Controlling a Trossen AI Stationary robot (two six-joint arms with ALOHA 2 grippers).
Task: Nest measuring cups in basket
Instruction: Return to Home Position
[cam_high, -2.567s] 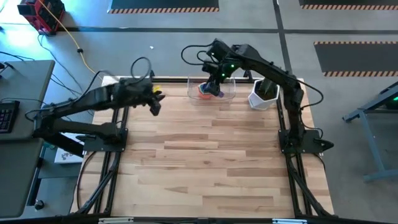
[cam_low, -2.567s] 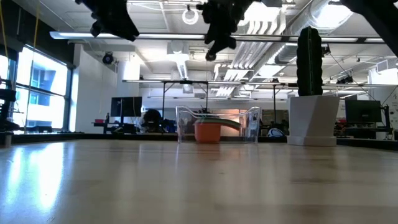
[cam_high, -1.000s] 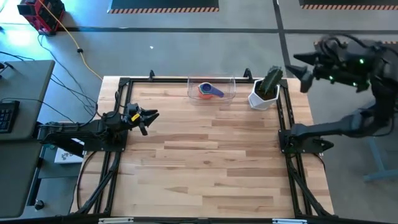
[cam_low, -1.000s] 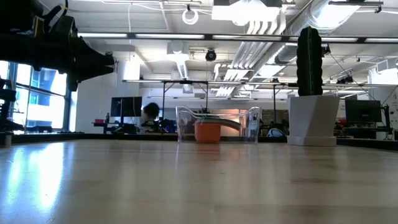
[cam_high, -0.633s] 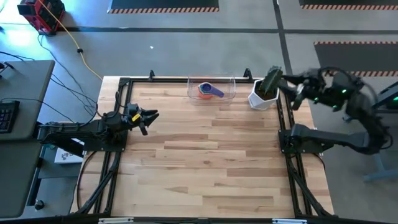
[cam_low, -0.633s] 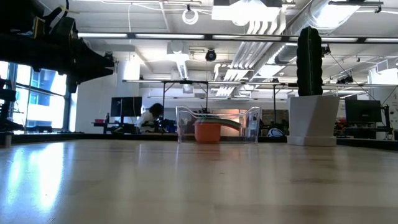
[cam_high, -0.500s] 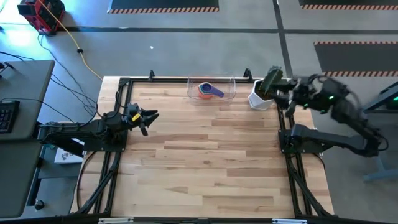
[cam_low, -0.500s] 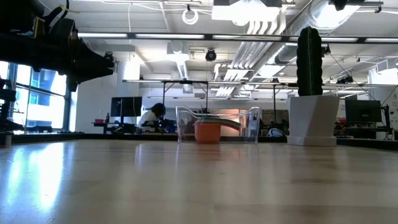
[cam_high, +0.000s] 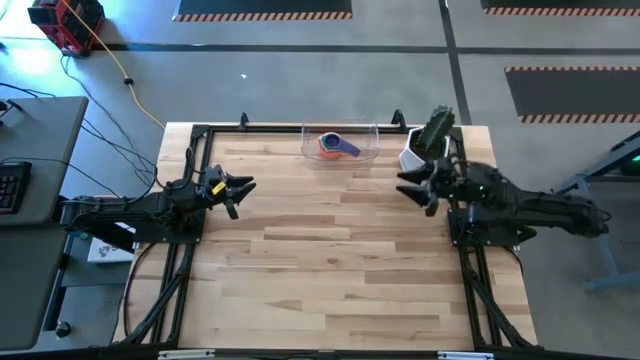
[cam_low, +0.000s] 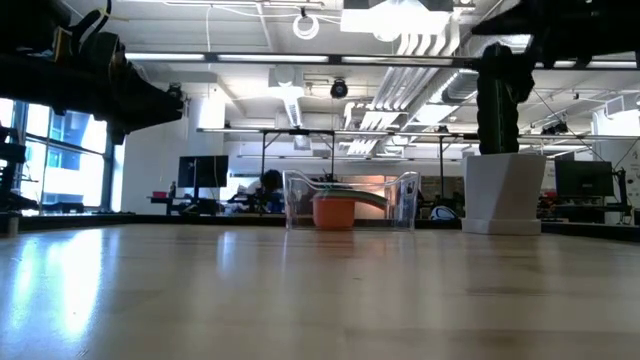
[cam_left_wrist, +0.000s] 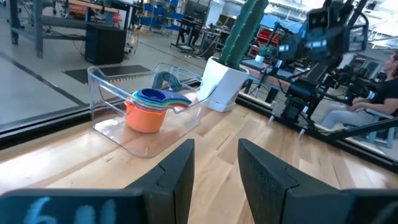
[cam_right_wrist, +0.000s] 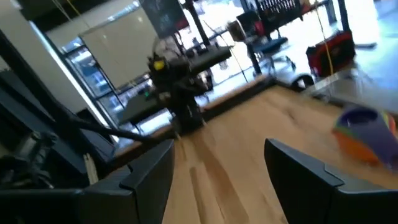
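Note:
The measuring cups (cam_high: 333, 146) sit nested in one stack, orange outermost with blue and purple inside, handles fanned, inside the clear basket (cam_high: 371, 144) at the table's far edge. The stack (cam_left_wrist: 151, 106) and basket (cam_left_wrist: 106, 91) also show in the left wrist view; the low view shows the orange cup (cam_low: 334, 210) through the basket wall (cam_low: 404, 198). My left gripper (cam_high: 240, 190) is open and empty at the table's left edge. My right gripper (cam_high: 412, 188) is open and empty near the right edge, in front of the cactus pot.
A white pot with a green cactus (cam_high: 428, 145) stands at the far right corner, just right of the basket and close behind my right gripper. Bare wooden tabletop (cam_high: 330, 260) fills the middle and near side. People sit in the room beyond the table.
My right arm has swung back from over the basket, passing the cactus pot, and now hovers by the right edge with its gripper pointing toward the table's left. The left arm has come down; the cups and basket have kept still.

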